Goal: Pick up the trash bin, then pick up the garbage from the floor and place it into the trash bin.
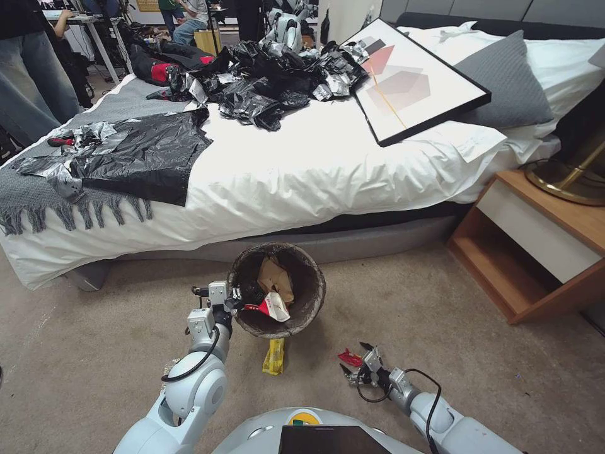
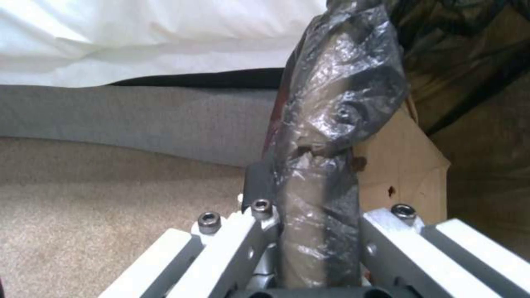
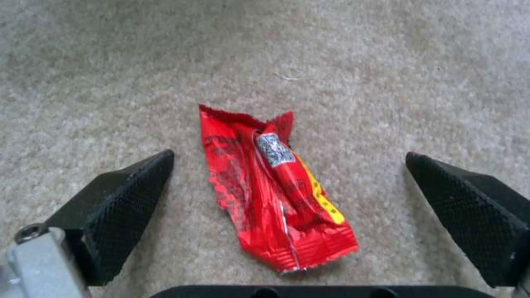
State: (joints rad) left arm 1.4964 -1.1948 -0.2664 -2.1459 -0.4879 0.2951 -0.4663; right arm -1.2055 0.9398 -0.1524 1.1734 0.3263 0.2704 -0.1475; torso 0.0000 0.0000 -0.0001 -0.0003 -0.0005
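The trash bin, lined with a dark bag, is in front of the bed, and my left gripper is shut on its left rim. In the left wrist view the bag-covered rim runs between the fingers. A brown paper bag and a red-and-white wrapper lie inside the bin. My right gripper hangs open just above the carpet, its fingertips either side of a red wrapper, which is garbage. A yellow wrapper lies on the floor by the bin's near side.
The bed spans the far side, carrying black plastic sheets and a framed picture. A wooden nightstand stands at the right. Open carpet surrounds both arms.
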